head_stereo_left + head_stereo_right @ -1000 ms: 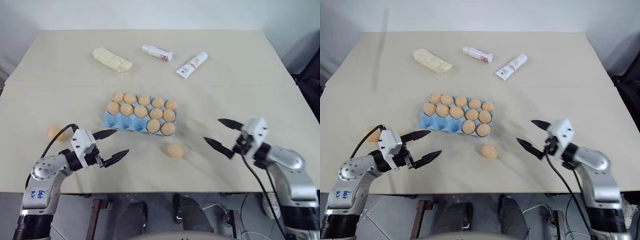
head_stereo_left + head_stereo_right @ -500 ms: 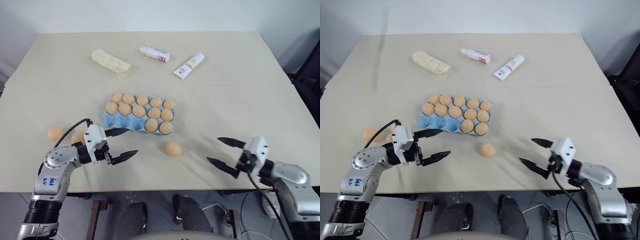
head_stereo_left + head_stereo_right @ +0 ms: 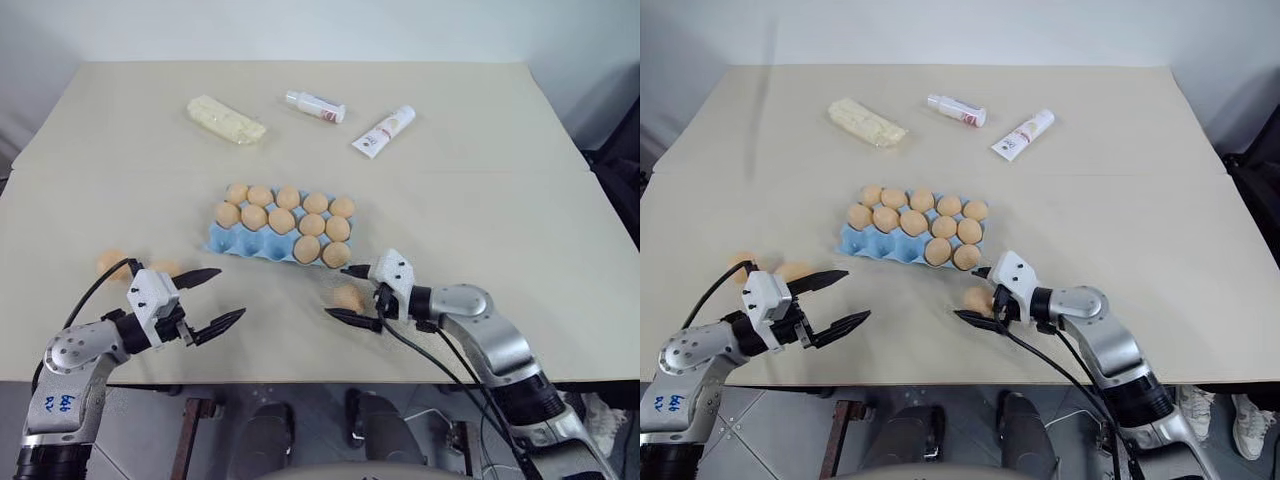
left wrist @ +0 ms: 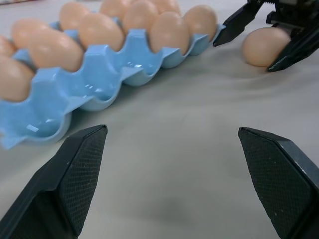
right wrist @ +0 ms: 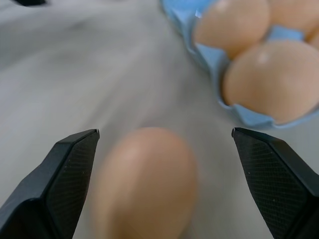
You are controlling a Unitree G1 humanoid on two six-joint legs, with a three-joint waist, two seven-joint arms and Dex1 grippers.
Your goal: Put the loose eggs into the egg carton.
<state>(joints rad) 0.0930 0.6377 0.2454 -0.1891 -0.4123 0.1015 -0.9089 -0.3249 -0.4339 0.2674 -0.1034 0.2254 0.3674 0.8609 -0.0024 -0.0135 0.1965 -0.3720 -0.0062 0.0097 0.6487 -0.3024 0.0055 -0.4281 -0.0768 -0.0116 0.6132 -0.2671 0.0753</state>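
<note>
The loose eggs number three as I read it: one (image 3: 347,297) lies on the table (image 3: 480,180) just in front of the egg carton's (image 3: 222,240) near right corner, and two more (image 3: 111,262) sit together well off to the carton's left. The carton holds twelve, with three empty cups along its near row. My right gripper (image 3: 352,293) has its fingers spread wide on either side of the near egg, not touching it so far as I can tell. My left gripper (image 3: 208,299) hangs with fingers apart, empty, near the left pair. I judge the step to be the pick: next I must close gently around the egg, then lift it clear toward an empty cup.
</note>
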